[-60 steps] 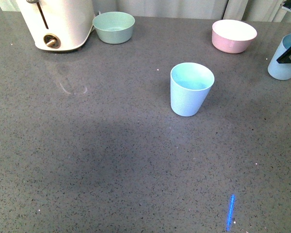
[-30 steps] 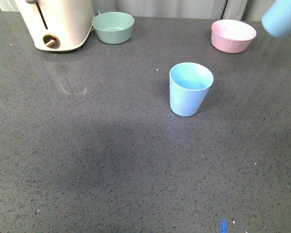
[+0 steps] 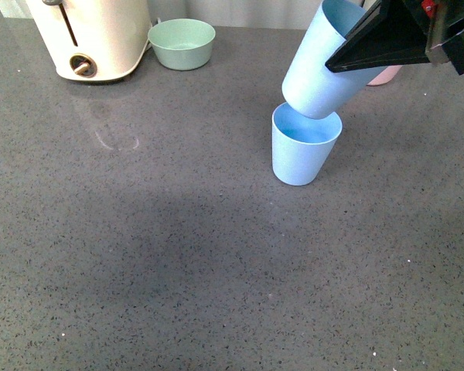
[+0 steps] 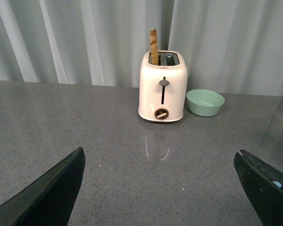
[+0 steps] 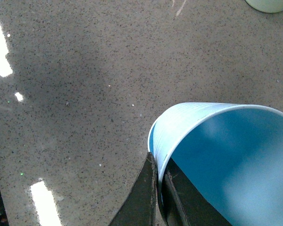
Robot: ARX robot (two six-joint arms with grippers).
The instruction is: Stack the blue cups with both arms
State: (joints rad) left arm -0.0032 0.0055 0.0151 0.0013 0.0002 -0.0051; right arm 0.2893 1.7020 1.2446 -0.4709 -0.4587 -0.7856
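Near and left table (image 3: 139, 255) wide open, toaster (image 3: 93, 35) and green bowl (image 3: 182, 42) along the far-left edge, upright cup (image 3: 300, 158) mid-table — mouth blocked from above by tilted cup (image 3: 321, 73) in the right hand (image 5: 159, 181), clear table to its right

Lighting is even and diffuse in the left wrist view. Front view: a broad soft shadow lies across the countertop (image 3: 178, 255), with a faint reflection in front of the toaster (image 3: 93, 39). Right wrist view: hard white glare strips mark the countertop; the held cup (image 5: 217, 160), close to the lens, is slightly soft.
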